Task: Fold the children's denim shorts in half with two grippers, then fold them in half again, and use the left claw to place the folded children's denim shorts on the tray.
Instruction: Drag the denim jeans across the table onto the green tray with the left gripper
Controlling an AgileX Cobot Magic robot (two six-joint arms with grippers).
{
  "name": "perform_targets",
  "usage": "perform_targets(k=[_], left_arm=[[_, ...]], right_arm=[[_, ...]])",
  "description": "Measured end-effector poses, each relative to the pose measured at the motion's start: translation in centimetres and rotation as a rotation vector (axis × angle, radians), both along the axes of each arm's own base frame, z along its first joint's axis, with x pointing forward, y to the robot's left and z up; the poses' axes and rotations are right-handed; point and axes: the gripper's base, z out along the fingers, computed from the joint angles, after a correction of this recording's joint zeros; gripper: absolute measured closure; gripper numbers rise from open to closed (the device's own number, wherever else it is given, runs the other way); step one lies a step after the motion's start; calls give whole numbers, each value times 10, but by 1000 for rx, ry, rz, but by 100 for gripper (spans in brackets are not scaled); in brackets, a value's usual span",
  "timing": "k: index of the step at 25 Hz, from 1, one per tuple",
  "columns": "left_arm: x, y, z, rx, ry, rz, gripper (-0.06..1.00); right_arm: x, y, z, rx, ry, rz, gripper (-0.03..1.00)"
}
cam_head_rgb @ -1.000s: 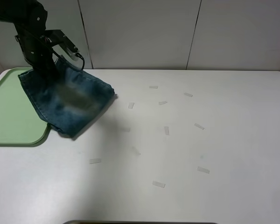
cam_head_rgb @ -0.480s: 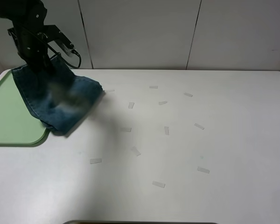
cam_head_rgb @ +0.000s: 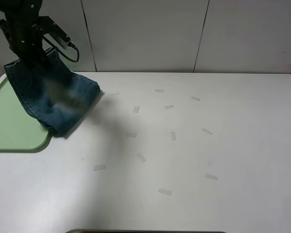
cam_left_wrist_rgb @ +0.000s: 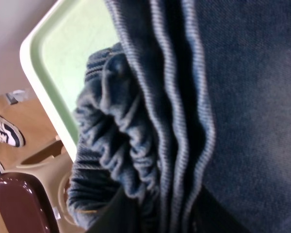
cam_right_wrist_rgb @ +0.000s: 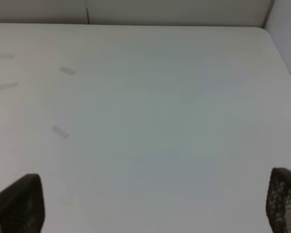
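We carry the folded children's denim shorts (cam_head_rgb: 51, 97) at the upper left of the frame, hanging over the right edge of the tray (cam_head_rgb: 12, 128), their low corner spilling past it above the surface (cam_head_rgb: 194, 160). Soft, limp denim sags, so the gathered waistband gives the firmest hold. Our left end effector (cam_head_rgb: 31, 56) is clamped on that upper edge, arm raised. The right end effector (cam_right_wrist_rgb: 150, 204) stands apart, empty.

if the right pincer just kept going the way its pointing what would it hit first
Probably only the bare white table. The right pincer is open, its two tips wide apart, with nothing between or straight ahead; a few tape strips lie off to one side. Depth is hard to judge.
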Motion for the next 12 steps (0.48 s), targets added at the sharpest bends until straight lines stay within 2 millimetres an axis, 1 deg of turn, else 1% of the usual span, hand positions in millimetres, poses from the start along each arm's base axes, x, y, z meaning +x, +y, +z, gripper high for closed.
perform_targets(k=[2,4,5,9,12], left_arm=[[0,4,-1,-1,1,13,80],[-2,12,-5,-3,9,43,80],[-4,23,-9,-5,19,76,80],[-9,45,-19,-7,44,129,80],[-11,60,-22,-11,44,157,80]], right_arm=[[0,0,0,0,0,0,27],[0,0,0,0,0,0,27],[0,0,0,0,0,0,27],[0,0,0,0,0,0,27],[0,0,0,0,0,0,27]])
